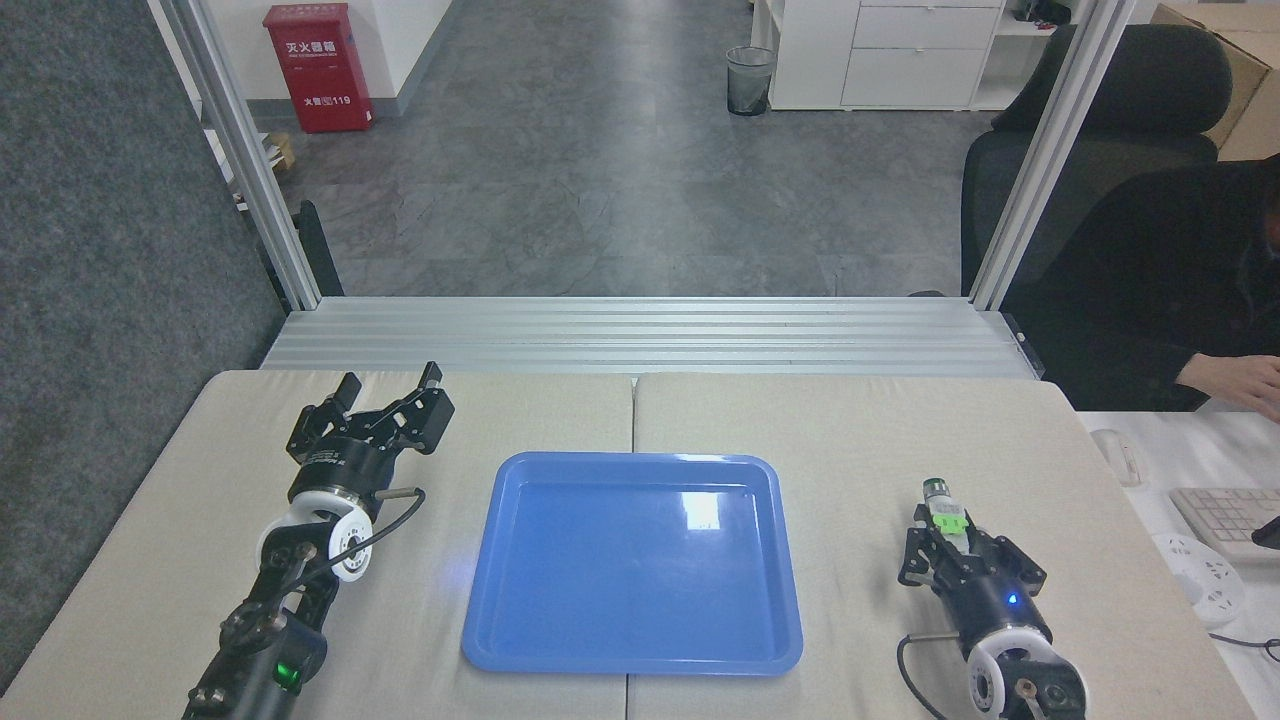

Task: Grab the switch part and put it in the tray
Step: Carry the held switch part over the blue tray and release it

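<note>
1. The tray [632, 565] lies flat near the middle of the beige worktop [860, 440], glossy blue, with nothing inside it.
2. Well to the right of the tray, the right tool [950, 540] has its black fingers closed around the switch part [944, 510]. The part's dark, metal-ringed cap points away from the robot, its green clip shows just above the fingers, and the whitish body sits between them.
3. Whether the switch part is raised off the worktop or touching it cannot be told from this view — it is clearly outside the tray, off its right rim.
4. To the left of the tray, near its far left corner, the left tool [390, 383] is held with its two fingers spread apart and nothing between them; it holds nothing.
5. Right of the tray and beyond the worktop's right edge, a person's hand [1235, 380] rests by a white desk with a keyboard [1225, 520] — dark sleeve above it.
6. Far behind the tray, a red cabinet [317, 66] stands on the grey floor.
</note>
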